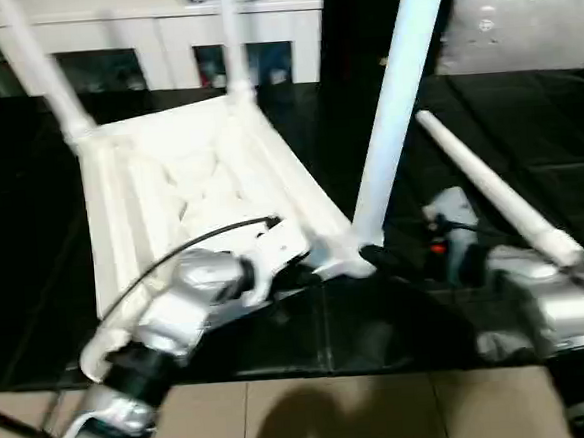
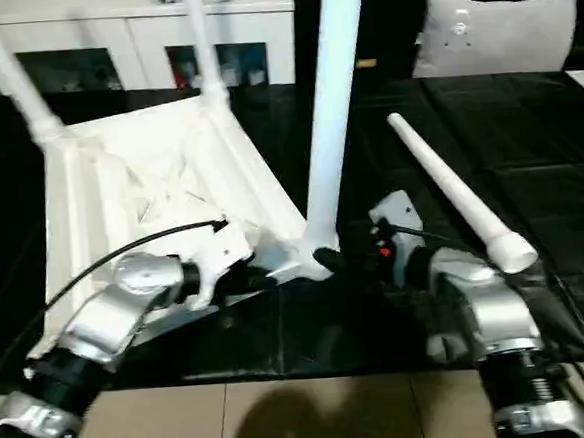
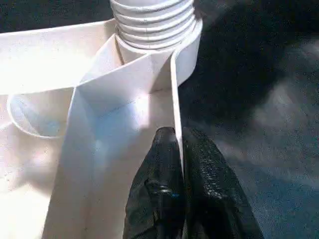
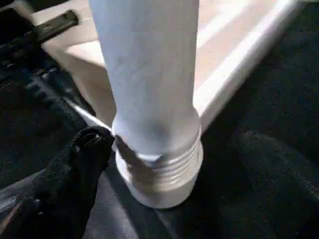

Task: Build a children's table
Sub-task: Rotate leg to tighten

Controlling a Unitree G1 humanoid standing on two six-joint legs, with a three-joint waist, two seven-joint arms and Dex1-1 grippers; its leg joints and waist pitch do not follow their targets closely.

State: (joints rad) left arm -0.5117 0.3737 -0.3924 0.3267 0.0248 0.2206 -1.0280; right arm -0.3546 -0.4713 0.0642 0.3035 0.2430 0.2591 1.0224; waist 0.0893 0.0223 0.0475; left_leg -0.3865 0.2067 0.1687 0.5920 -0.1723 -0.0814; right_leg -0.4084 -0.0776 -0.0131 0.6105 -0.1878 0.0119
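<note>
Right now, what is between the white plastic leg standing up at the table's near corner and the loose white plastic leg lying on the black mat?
Between the standing leg and the lying leg, the right eye view shows bare black mat farther back and the right gripper nearer.

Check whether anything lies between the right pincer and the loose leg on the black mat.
Nothing visible does. The loose leg lies on bare mat beside the right pincer, which sits at the base of the near standing leg.

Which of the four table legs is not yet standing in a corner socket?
The loose leg lying flat on the black mat at the robot's right, beside the right arm. The other three stand upright in the upturned tabletop.
</note>
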